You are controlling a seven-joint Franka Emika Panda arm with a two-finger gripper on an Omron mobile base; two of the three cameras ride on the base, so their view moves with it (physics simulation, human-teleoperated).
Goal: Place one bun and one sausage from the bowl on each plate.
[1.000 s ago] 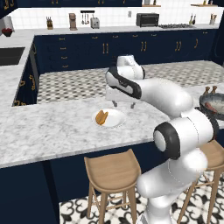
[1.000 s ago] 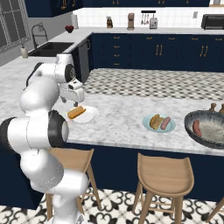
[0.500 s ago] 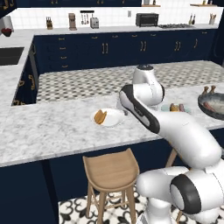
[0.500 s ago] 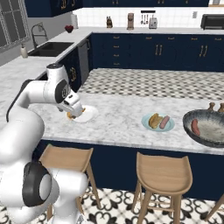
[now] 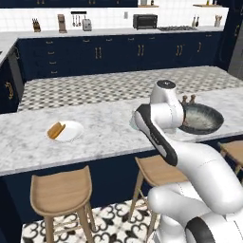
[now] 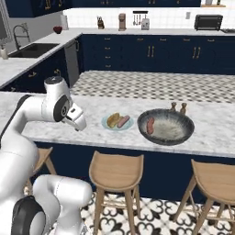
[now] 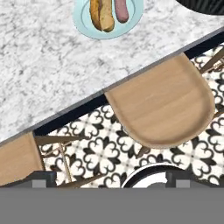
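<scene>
The claw seems spread wide, empty, above a stool beside the light blue plate.

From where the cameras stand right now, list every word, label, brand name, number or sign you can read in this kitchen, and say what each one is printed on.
None: no readable text appears in any view.
The toaster oven on the back counter shows no legible brand or dial marks; too small to tell.
The bowl, the light blue plate and the white plate are plain.
</scene>
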